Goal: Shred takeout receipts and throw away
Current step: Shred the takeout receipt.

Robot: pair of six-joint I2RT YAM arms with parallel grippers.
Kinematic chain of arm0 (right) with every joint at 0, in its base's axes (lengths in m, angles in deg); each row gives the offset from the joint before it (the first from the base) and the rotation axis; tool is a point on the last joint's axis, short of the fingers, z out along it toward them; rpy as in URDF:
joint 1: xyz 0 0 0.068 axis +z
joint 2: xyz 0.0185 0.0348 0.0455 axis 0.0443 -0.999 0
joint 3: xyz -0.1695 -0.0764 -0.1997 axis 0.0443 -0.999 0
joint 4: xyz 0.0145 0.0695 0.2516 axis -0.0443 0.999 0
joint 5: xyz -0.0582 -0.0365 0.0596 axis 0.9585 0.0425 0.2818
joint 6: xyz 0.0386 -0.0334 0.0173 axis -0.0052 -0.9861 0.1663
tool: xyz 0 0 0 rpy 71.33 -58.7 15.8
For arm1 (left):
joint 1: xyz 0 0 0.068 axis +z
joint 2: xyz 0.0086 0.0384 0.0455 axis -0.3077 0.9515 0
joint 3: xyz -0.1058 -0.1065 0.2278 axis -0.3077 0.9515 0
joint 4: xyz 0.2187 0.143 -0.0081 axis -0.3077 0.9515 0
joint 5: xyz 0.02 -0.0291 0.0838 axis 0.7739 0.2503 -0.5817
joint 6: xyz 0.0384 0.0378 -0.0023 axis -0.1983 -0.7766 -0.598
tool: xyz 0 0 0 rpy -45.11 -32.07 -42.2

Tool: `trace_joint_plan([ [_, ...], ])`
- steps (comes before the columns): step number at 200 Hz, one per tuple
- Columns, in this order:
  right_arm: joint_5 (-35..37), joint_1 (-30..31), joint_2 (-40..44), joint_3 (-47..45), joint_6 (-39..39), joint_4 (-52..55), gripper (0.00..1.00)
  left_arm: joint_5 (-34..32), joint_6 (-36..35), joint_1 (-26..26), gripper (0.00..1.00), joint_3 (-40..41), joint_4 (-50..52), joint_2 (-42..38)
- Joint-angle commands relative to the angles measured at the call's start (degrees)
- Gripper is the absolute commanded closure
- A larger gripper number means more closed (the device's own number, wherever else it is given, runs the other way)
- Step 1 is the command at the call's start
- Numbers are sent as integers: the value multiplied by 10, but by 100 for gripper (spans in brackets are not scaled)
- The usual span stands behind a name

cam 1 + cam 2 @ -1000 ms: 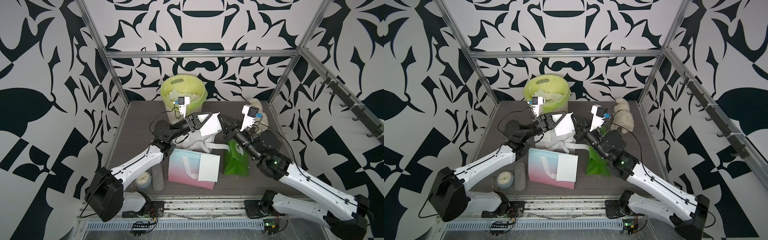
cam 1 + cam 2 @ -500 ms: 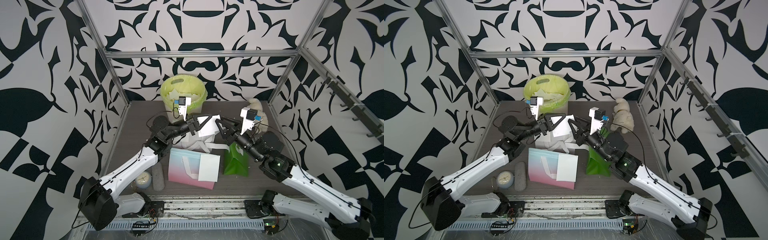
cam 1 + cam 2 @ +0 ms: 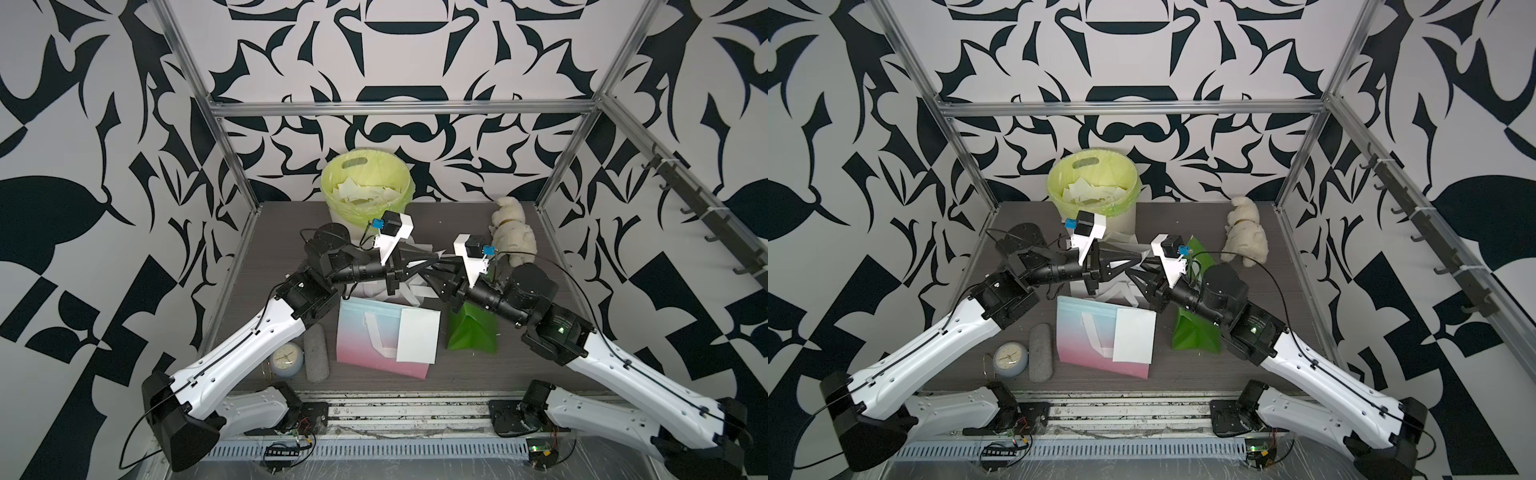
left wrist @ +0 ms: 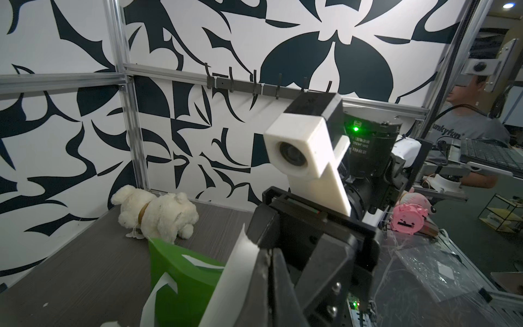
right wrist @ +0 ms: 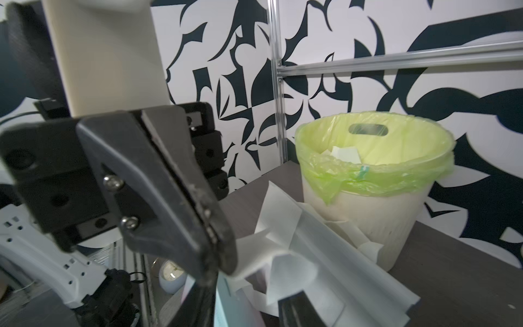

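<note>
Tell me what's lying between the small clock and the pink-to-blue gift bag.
A grey oblong object lies there, close against the clock, on the side of it nearer the gift bag. Both top views show it.

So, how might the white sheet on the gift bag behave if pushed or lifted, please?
The sheet looks paper-thin, so probably light and floppy. Lying flat on the gift bag, it would likely slide when pushed; pinching an edge seems hard.

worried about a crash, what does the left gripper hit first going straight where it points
Probably the right gripper, open, facing the left gripper and its receipt nearly tip to tip; depth is unclear.
</note>
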Motion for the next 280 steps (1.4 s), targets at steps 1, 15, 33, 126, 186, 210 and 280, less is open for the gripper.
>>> trace_joint_plan([
  [1,-32,0,11,21,-27,-26,63,13,-40,-2,100,-17,24,-2],
  [15,-33,1,18,21,-39,-20,55,13,-48,-2,100,-17,27,-7],
  [33,-34,1,30,20,-63,-5,44,6,-72,-3,100,-15,33,-18],
  [126,-81,0,47,63,-189,84,31,51,-151,-3,100,-57,116,-28],
  [186,-95,0,11,110,-219,128,54,61,-156,-3,100,-80,153,-11],
  [210,-91,1,2,124,-233,146,60,61,-156,-2,100,-90,167,-4],
  [280,-77,1,-23,148,-244,181,96,59,-138,-2,100,-97,159,5],
])
